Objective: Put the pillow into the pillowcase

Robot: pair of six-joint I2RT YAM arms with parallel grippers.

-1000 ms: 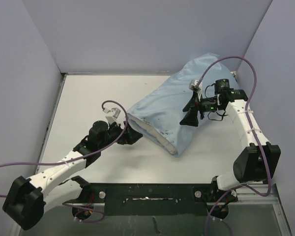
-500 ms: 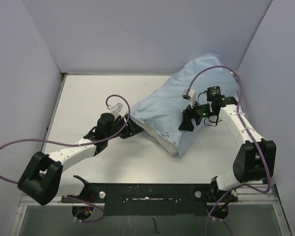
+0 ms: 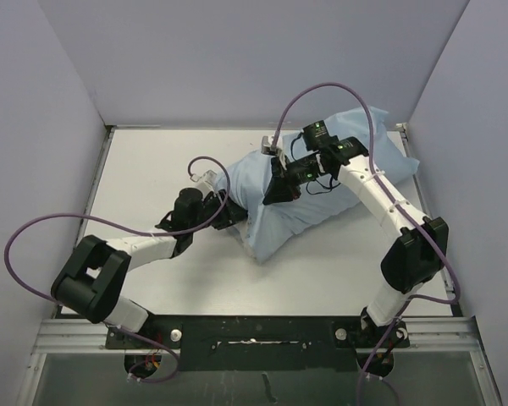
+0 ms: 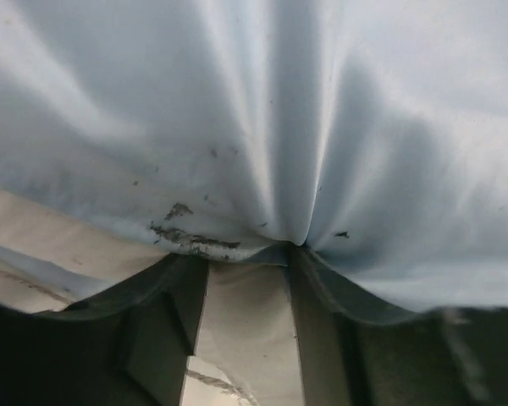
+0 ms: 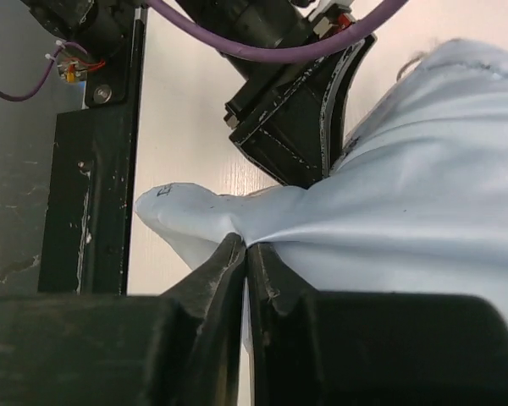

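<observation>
The light blue pillowcase (image 3: 343, 182) lies bunched at the middle right of the table, its open end toward the left arm. My right gripper (image 3: 275, 193) is on top of it near that end, and in the right wrist view the jaws (image 5: 245, 245) are shut on a pinched fold of the pillowcase (image 5: 406, 169). My left gripper (image 3: 231, 211) is at the opening. In the left wrist view off-white pillow (image 4: 245, 321) fabric fills the gap between the fingers of the left gripper (image 4: 245, 254), and the stained blue hem (image 4: 195, 241) drapes over their tips. The rest of the pillow is hidden inside.
Grey walls close the table on the left, back and right. The black base rail (image 3: 254, 330) runs along the near edge. Purple cables loop off both arms, one (image 3: 322, 89) arching over the pillowcase. Bare tabletop (image 3: 144, 169) lies at the back left.
The right gripper shut on the pillowcase and swung left, pulling the cloth toward the left arm. The left gripper pushed into the opening and narrowed. The pillow's off-white edge shows less from above.
</observation>
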